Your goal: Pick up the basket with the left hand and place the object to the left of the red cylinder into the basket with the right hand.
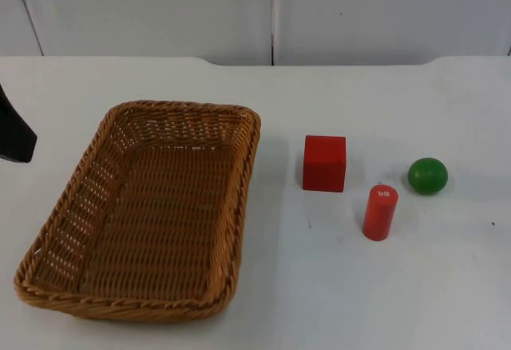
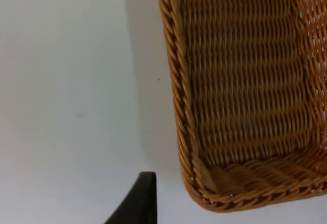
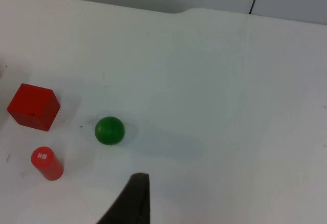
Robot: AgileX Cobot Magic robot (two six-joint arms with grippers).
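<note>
The table [image 1: 383, 286] is seen from above and forward in the top view, up to the grey partition wall [image 1: 160, 6]. The basket [image 2: 240, 81] is viewed closely from the left wrist, over its corner rim. The red cube [image 3: 33, 106], red cylinder [image 3: 47, 163] and green ball [image 3: 109, 130] are viewed from farther off by the right wrist, and are shared with the top view.

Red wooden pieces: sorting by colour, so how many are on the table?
2. The red cube sits right of the woven wicker basket; the red cylinder stands upright, right of and nearer than the cube. Nothing seems hidden.
</note>
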